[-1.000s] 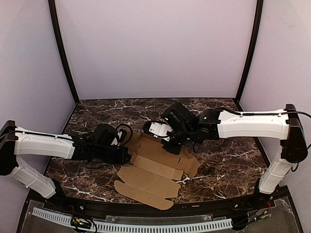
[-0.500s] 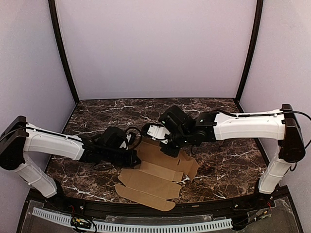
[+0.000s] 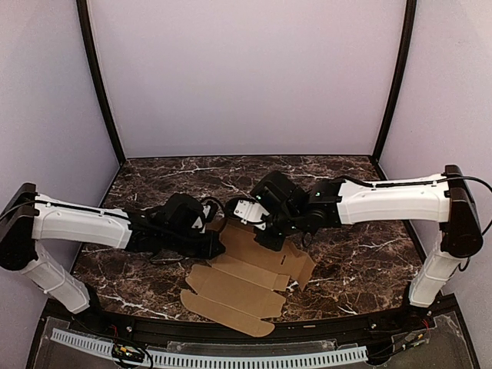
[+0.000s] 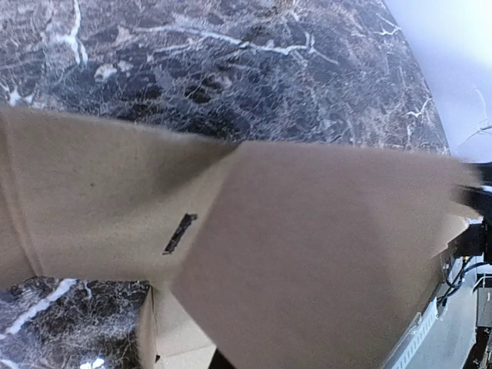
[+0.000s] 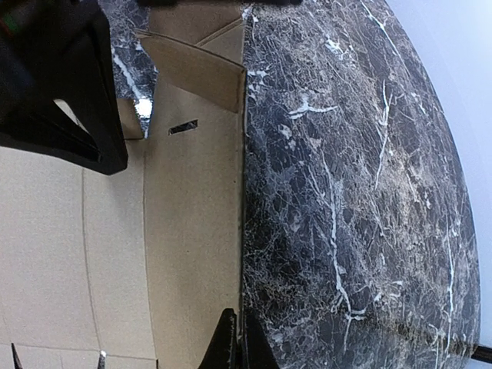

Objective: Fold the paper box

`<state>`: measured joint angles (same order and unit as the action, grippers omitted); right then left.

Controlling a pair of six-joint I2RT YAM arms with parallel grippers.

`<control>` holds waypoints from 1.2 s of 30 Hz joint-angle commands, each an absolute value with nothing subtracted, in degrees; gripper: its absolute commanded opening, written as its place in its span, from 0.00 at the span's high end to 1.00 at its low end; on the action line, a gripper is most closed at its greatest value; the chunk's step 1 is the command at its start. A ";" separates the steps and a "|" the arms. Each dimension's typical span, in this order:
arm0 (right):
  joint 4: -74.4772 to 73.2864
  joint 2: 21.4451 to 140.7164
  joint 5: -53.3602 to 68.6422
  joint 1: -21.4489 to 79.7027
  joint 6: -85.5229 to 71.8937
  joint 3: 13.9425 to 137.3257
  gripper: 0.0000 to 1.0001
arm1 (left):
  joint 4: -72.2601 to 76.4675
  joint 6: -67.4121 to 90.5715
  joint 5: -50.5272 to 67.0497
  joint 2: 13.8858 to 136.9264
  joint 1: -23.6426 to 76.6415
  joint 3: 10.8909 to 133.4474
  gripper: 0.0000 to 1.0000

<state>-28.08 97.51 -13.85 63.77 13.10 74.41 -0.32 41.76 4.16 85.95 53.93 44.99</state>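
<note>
**First speaker:** What does the paper box look like?

**Second speaker:** The paper box [image 3: 234, 290] is a plain tan-brown cardboard sheet, die-cut and unmarked, and not yet box-shaped. It is made of long panels divided by straight creases, with rounded tabs and notches along the edges.

**First speaker:** Where does it lie?

**Second speaker:** It lies opened out on the dark marble table [image 3: 361, 246], near the front edge and about the middle. It runs diagonally, and its far end is partly hidden from above.

**First speaker:** Is it completely flat?

**Second speaker:** No, its far panel is raised off the table. In the right wrist view a small flap [image 5: 196, 73] at one end tilts upward. A short narrow slot [image 5: 183, 127] is cut through the panel beside it.
</note>
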 commanded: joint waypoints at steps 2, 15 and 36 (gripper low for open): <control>-25.64 97.29 -16.77 64.38 13.36 72.14 1.00 | -12.88 36.84 0.81 75.97 54.40 48.89 0.98; -14.91 92.70 -14.85 64.42 26.10 63.45 1.00 | -31.64 27.44 -10.57 55.47 52.57 48.44 0.77; 12.12 85.62 -18.17 69.55 49.08 45.96 1.00 | -16.04 30.78 -4.84 46.16 47.52 28.06 0.81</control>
<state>3.40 84.60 -14.76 67.57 45.47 49.15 -23.16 29.80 -8.38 46.39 48.10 31.38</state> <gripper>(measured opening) 0.004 0.192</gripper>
